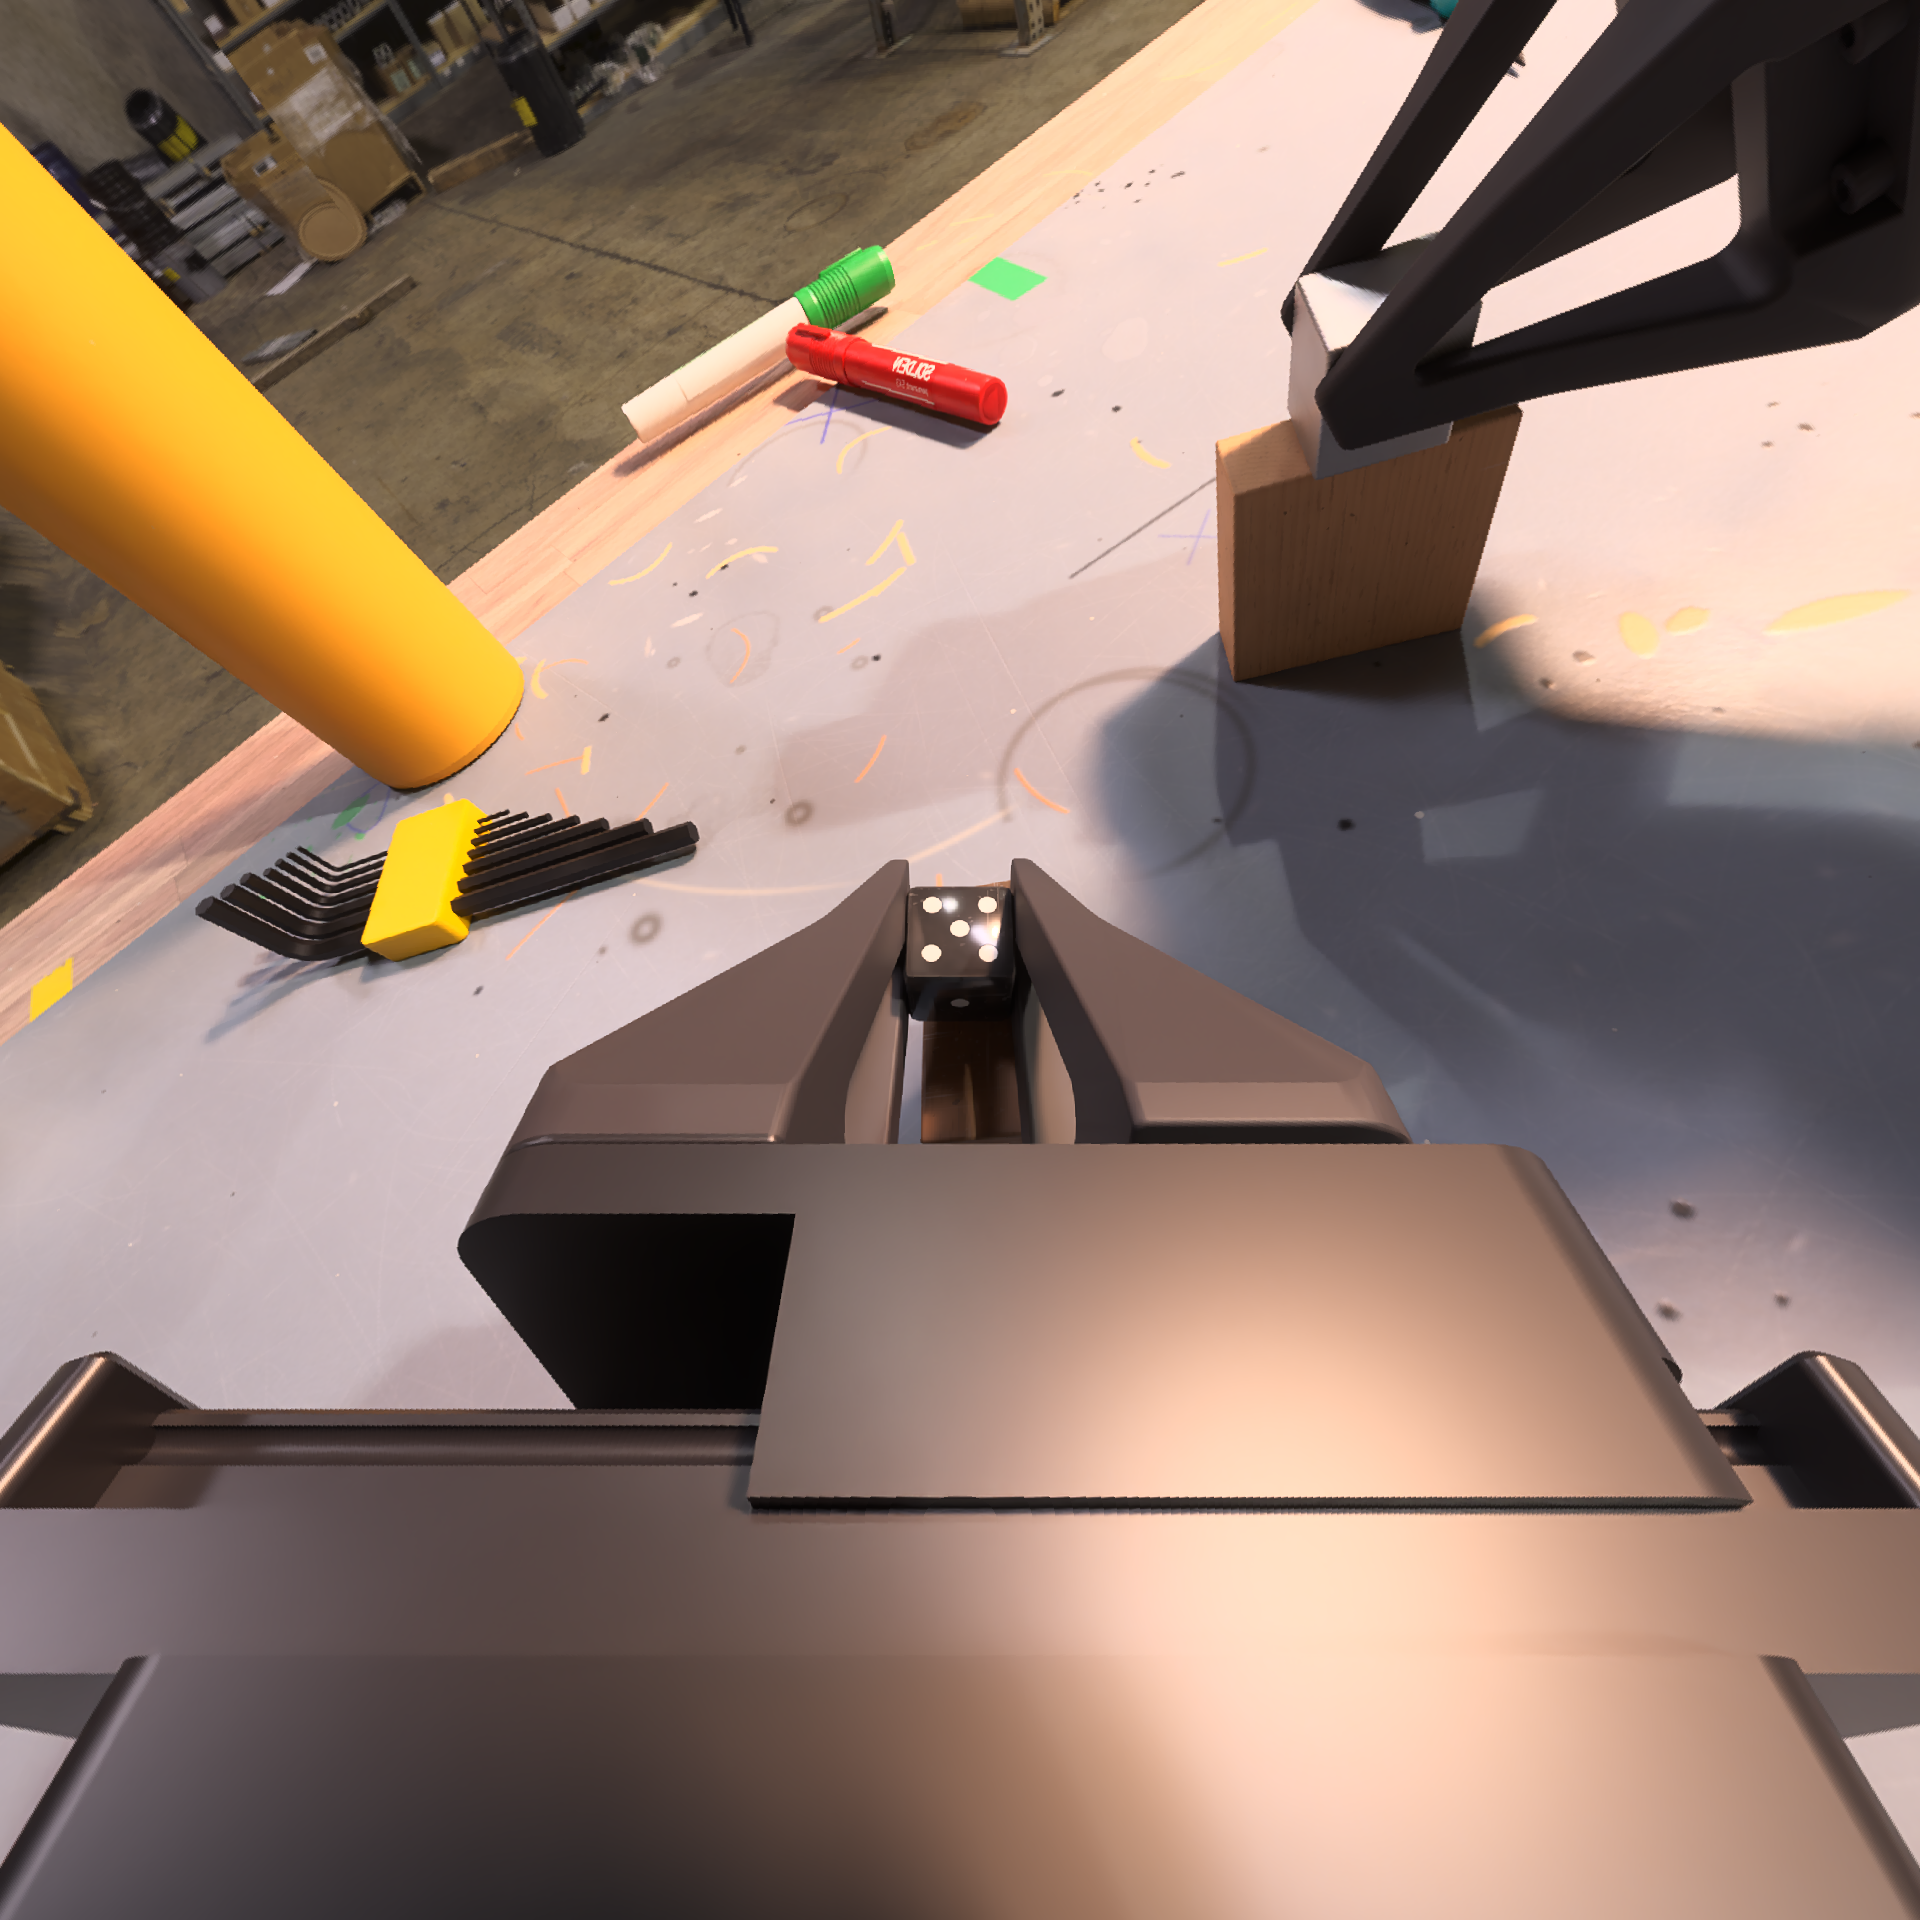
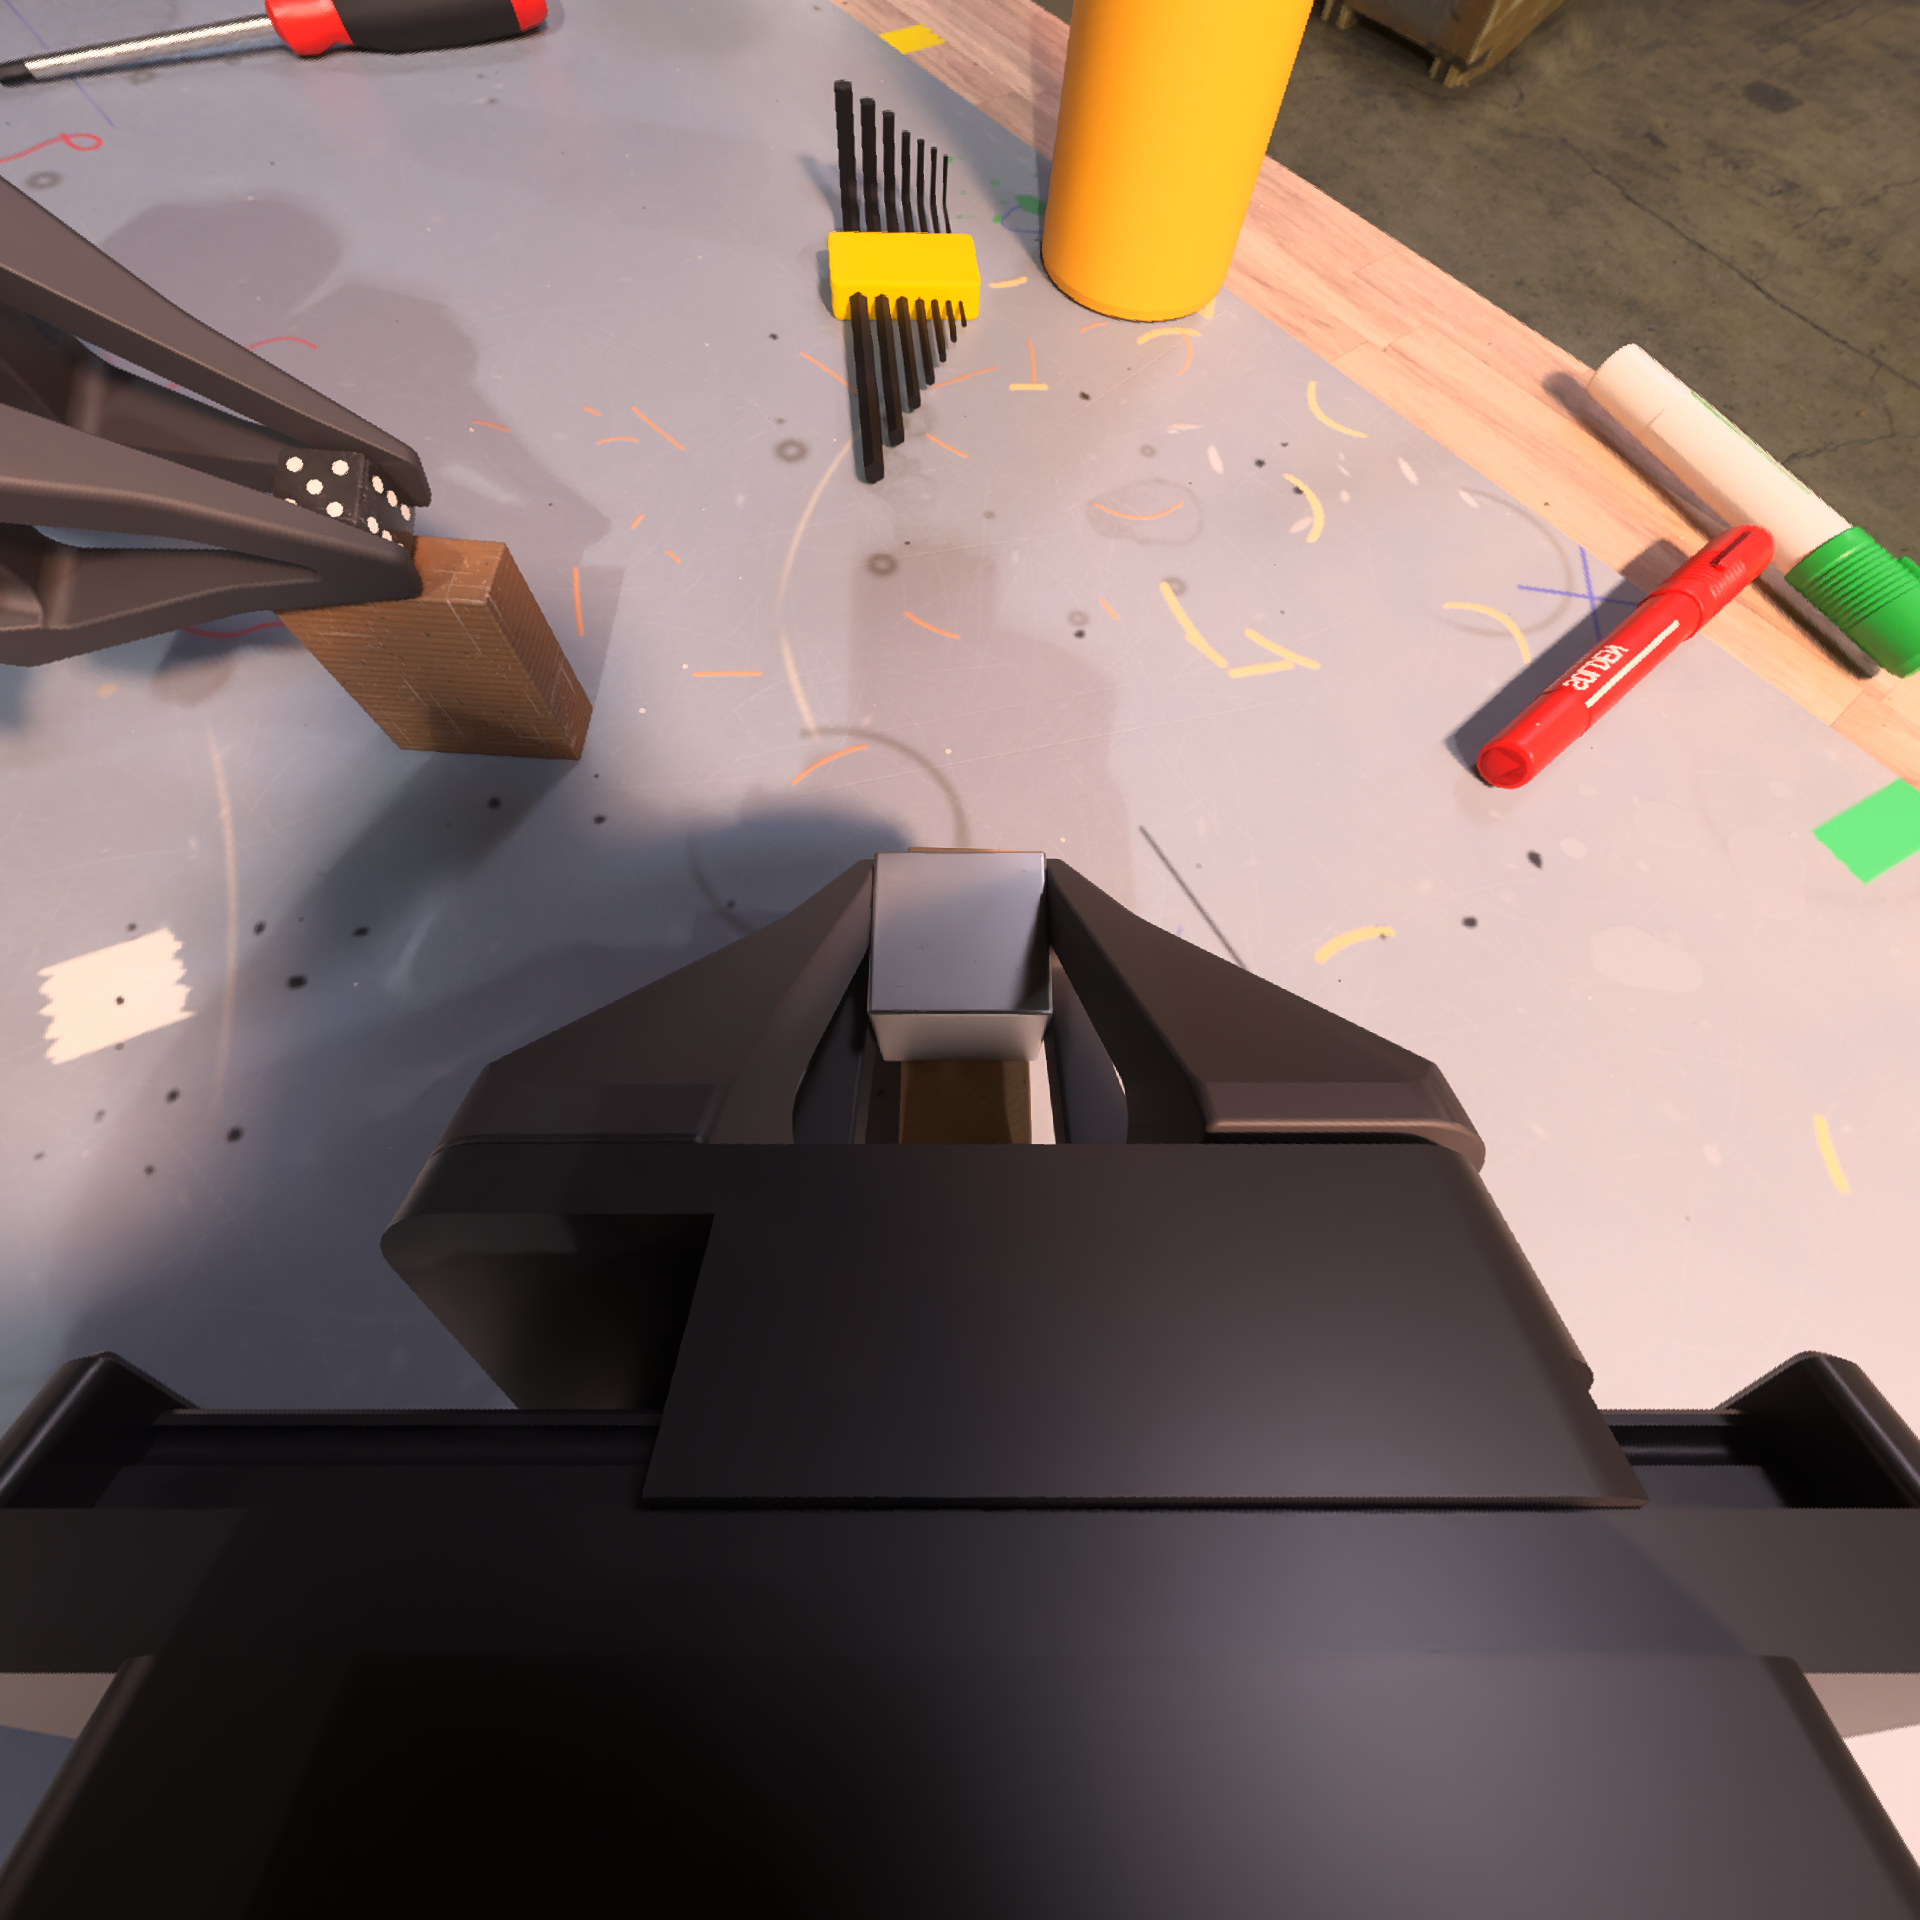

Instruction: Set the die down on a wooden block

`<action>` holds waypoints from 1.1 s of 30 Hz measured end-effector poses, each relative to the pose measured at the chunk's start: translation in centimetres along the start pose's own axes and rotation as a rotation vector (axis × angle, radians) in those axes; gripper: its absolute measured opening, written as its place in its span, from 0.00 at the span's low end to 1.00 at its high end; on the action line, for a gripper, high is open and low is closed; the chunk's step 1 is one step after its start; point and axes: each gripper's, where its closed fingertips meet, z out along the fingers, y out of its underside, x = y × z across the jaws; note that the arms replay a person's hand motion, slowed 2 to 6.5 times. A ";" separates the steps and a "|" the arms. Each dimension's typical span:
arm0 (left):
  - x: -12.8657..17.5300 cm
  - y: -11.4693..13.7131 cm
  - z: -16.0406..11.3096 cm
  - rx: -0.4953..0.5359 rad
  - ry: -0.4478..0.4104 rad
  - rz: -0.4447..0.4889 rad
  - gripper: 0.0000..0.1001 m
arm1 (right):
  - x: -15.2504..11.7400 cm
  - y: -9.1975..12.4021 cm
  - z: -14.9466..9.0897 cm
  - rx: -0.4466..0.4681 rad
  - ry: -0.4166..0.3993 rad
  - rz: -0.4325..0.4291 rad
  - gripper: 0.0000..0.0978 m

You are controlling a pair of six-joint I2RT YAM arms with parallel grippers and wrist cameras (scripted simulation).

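The left claw (image 1: 961, 940) pinches the small, stiff, probably slick black die (image 1: 958, 948) by two opposite flat faces, just above a dark wooden block (image 2: 457, 649), while the right claw (image 2: 958, 935) grips a grey metal block (image 2: 956, 940) over a lighter wooden block (image 1: 1351, 540).

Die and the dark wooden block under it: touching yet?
Cannot tell. In the right wrist view the die sits clamped in the left gripper right at the dark wooden block top, but a finger hides the seam.
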 end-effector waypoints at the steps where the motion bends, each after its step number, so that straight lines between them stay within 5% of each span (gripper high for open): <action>1: 0.0 0.0 0.0 0.000 0.000 0.000 0.16 | 0.0 0.0 0.0 0.000 0.000 0.000 0.26; 9: 0.0 0.0 0.0 0.000 0.000 0.000 0.16 | 0.0 0.0 0.0 0.001 -0.002 0.002 0.26; 14: 0.0 0.0 0.0 0.001 0.000 0.000 0.16 | 0.0 0.1 0.1 -0.001 -0.004 0.006 0.49; 23: 0.0 0.0 0.0 0.001 -0.001 0.000 0.16 | 0.1 0.1 0.1 -0.002 -0.002 0.008 0.52; 28: -0.2 0.0 0.0 0.000 -0.007 -0.001 0.34 | 0.2 0.1 0.0 0.000 0.003 0.008 0.54; 33: -0.2 0.1 0.0 -0.002 -0.008 -0.002 0.38 | 0.4 0.0 0.0 0.004 0.007 0.010 0.54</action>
